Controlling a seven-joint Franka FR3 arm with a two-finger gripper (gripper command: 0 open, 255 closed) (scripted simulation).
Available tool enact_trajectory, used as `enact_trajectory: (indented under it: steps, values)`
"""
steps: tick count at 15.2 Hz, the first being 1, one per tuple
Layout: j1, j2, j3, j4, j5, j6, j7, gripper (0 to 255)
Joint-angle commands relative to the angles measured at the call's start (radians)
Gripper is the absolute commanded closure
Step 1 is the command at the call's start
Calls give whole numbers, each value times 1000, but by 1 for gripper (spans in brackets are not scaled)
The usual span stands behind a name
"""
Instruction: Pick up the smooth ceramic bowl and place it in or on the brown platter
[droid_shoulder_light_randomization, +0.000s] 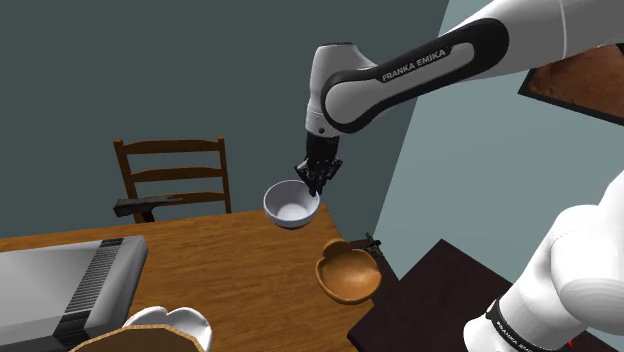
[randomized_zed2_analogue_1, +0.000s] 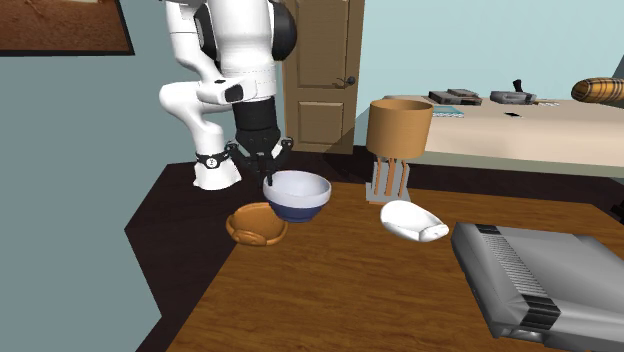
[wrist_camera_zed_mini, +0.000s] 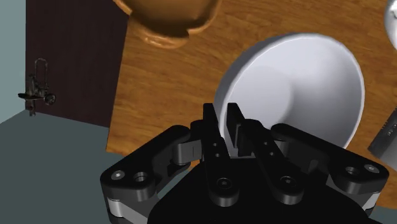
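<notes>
A smooth white bowl (droid_shoulder_light_randomization: 291, 203) with a dark blue underside (randomized_zed2_analogue_1: 297, 195) hangs above the wooden table, clear of its surface. My black gripper (droid_shoulder_light_randomization: 317, 180) is shut on the bowl's rim, one finger inside and one outside (wrist_camera_zed_mini: 227, 130). The brown platter (droid_shoulder_light_randomization: 347, 272), a shallow wooden dish, lies on the table near its corner. In the second exterior view the platter (randomized_zed2_analogue_1: 257, 224) sits just left of and below the bowl. In the wrist view the platter (wrist_camera_zed_mini: 167, 17) lies beyond the bowl (wrist_camera_zed_mini: 299, 83).
A grey game console (droid_shoulder_light_randomization: 62, 285) lies on the table (droid_shoulder_light_randomization: 230, 290). A white object (randomized_zed2_analogue_1: 412, 221) and a brown cylinder on a rack (randomized_zed2_analogue_1: 398, 130) stand nearby. A wooden chair (droid_shoulder_light_randomization: 175, 180) stands behind the table. A dark rug (droid_shoulder_light_randomization: 430, 300) covers the floor beside it.
</notes>
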Motion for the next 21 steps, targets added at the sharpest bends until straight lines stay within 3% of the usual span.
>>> enact_trajectory:
  steps: [1, 8, 14, 21]
  values:
    - [-5, -73, -7, -77, 13, 4, -20, 255]
    - [-16, -362, -48, -330, 40, -34, -91, 255]
    - [-30, -627, -94, -505, 28, -127, -143, 255]
    - [-27, -581, -91, -574, 35, -13, -148, 255]
